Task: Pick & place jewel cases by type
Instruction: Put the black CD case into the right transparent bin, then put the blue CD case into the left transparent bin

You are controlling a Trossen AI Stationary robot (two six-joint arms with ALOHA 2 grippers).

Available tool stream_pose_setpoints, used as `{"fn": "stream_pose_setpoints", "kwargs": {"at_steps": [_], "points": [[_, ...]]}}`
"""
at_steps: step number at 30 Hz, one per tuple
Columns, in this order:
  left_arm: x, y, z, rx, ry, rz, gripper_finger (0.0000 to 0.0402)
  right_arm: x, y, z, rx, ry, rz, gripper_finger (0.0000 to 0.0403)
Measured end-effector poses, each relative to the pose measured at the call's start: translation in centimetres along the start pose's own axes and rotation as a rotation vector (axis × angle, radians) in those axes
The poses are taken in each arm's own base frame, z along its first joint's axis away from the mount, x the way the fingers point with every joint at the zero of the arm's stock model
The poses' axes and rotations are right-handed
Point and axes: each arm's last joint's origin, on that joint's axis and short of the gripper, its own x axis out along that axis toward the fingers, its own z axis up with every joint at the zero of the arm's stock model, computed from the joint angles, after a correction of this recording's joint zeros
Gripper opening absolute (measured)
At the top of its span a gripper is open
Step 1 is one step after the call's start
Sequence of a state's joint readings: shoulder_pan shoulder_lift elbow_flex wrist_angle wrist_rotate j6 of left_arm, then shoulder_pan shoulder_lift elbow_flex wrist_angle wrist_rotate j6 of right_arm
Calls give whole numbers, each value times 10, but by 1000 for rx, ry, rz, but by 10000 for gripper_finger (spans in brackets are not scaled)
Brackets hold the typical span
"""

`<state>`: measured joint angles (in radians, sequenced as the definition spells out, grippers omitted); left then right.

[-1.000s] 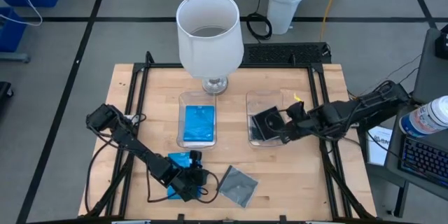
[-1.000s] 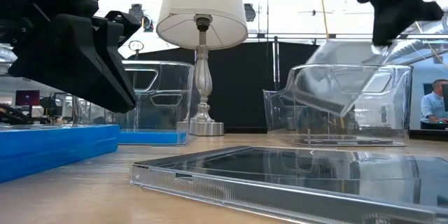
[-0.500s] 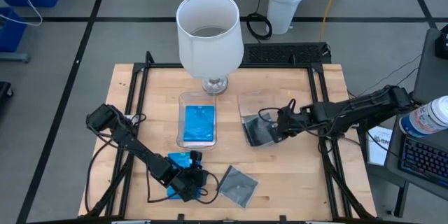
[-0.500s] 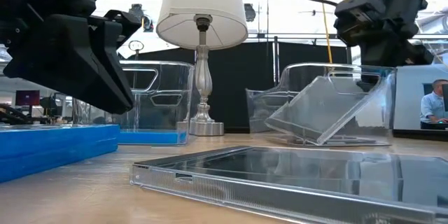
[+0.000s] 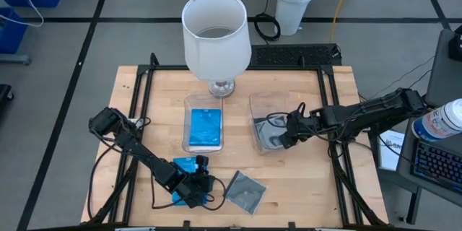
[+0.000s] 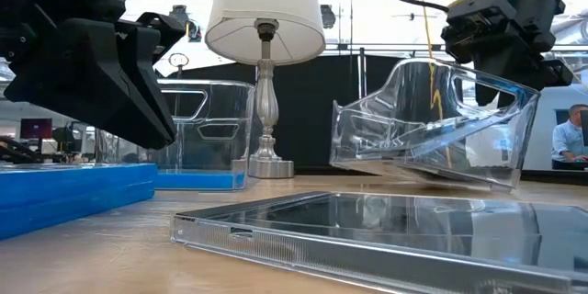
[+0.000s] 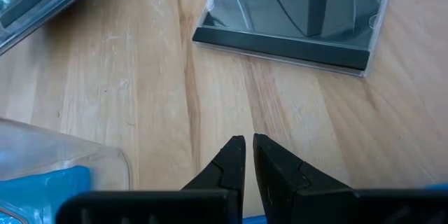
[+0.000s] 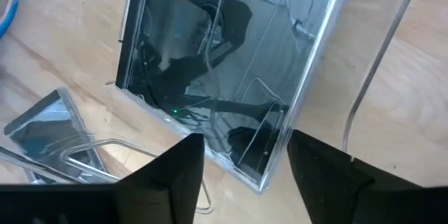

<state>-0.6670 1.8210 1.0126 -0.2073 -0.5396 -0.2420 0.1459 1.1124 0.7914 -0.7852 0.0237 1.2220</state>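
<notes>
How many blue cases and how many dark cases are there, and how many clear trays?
Blue jewel cases: 2, one in the left tray, one under the left gripper.
Dark grey jewel cases: 2, one in the right tray, one on the table.
Clear trays: 2.
Total: 6.

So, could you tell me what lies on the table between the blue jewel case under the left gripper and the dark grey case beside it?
Nothing: in the high view, only bare wood separates the blue jewel case, under the left gripper, from the dark grey case.

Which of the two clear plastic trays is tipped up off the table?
The clear plastic tray under the right tool; the tray holding a blue case sits flat.
</notes>
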Motion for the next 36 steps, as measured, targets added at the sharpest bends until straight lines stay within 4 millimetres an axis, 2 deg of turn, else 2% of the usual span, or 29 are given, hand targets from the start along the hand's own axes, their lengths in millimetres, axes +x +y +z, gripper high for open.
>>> {"fn": "stream_pose_setpoints", "kwargs": {"at_steps": [7,14,26,29,33,36], "points": [[0,1,0,4,-2,1,40,-3,5,2,-36,-13,28,206],[4,7,3,-23,-10,13,40,-13,12,7,-128,-105,34,204],[7,11,5,-25,-12,-10,40,-14,6,7,-228,-125,-59,203],[7,10,6,-22,-16,-17,40,-22,13,11,-290,-173,-47,203],[7,10,6,-15,-15,-18,40,-46,30,17,-411,-267,-4,199],[7,10,7,6,-24,-21,40,-68,47,14,-519,-371,43,173]]}}
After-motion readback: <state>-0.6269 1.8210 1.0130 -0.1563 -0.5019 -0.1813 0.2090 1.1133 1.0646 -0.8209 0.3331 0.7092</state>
